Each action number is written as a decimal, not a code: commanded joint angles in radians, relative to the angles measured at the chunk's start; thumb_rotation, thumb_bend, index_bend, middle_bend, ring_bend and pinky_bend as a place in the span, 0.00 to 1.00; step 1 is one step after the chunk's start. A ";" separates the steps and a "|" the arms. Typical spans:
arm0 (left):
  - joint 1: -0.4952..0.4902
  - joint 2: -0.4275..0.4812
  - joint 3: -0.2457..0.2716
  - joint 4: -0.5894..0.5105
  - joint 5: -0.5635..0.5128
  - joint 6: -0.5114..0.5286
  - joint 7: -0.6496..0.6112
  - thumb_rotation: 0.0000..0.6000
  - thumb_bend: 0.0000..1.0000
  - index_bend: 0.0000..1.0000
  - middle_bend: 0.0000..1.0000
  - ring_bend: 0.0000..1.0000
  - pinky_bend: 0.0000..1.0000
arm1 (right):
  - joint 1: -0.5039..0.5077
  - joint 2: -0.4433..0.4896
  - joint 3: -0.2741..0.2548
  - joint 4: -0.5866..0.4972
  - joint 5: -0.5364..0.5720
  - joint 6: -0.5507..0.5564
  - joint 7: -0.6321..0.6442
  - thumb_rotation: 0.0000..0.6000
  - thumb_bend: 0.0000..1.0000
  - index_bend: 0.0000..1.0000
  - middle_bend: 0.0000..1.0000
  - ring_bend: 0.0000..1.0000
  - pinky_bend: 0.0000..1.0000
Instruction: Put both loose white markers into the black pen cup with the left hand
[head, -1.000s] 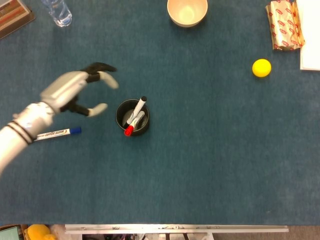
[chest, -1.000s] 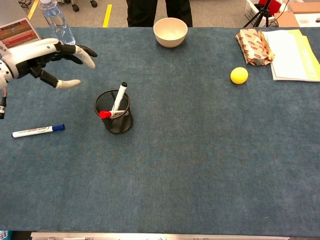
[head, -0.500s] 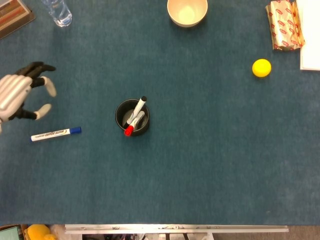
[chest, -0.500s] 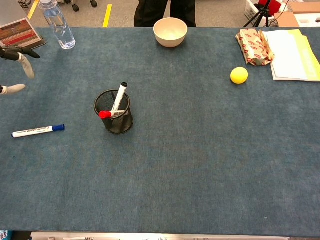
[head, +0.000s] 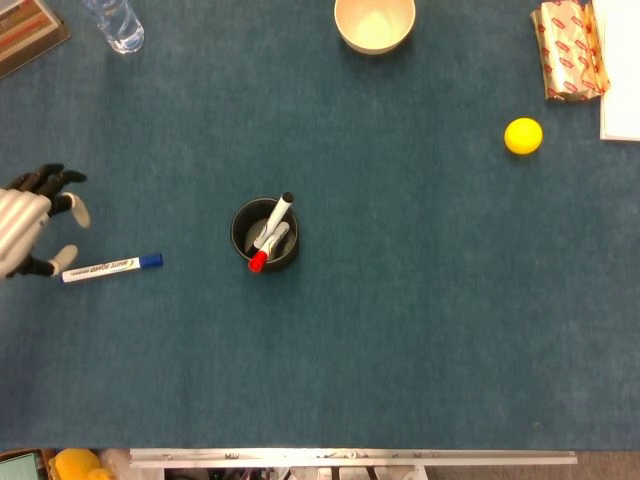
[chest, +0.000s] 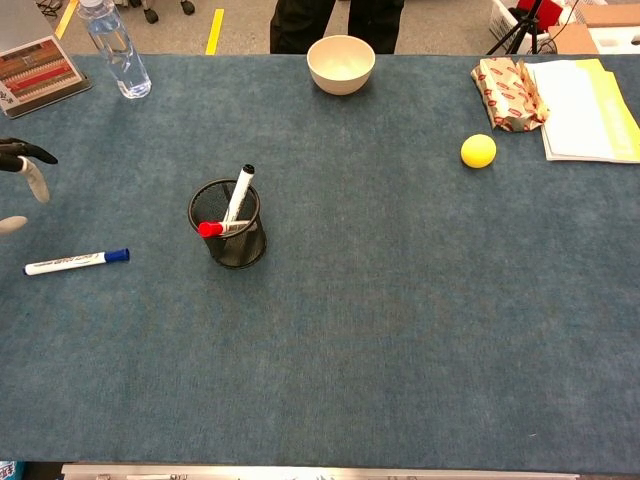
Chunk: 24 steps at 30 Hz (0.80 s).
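Left hand (head: 28, 228) empty at the desk's left edge, two markers in the cup, one loose.
Left hand sat just left of the blue-capped white marker (head: 110, 267), fingers (chest: 30, 170) spread apart, gripping nothing; whether a fingertip touched the marker's end, cannot tell. That marker lay flat on the blue desk (head: 420, 330), well left of the black pen cup (head: 264, 234). In the cup stood a black-capped white marker (chest: 239, 192), leaning up out of the rim, and a red-capped marker (chest: 222, 228) lying across the mouth. Right hand was out of both views. Elsewhere: white bowl (chest: 341, 63) at the far edge, water bottle (chest: 114, 47) far left, yellow ball (chest: 478, 150) and a wrapped packet (chest: 509, 92) to the right.
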 joint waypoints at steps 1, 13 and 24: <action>0.015 -0.026 0.004 -0.011 0.008 0.000 0.052 1.00 0.32 0.41 0.15 0.07 0.16 | 0.000 0.000 -0.001 -0.001 -0.001 0.001 -0.001 1.00 0.13 0.21 0.30 0.16 0.32; 0.021 -0.130 -0.026 -0.028 -0.011 -0.028 0.214 1.00 0.32 0.41 0.15 0.07 0.16 | -0.005 0.004 -0.004 -0.005 -0.002 0.007 0.002 1.00 0.13 0.21 0.30 0.16 0.32; 0.030 -0.191 -0.038 0.005 -0.043 -0.052 0.299 1.00 0.32 0.42 0.15 0.07 0.16 | -0.012 0.007 -0.007 0.003 -0.004 0.014 0.015 1.00 0.13 0.21 0.30 0.16 0.32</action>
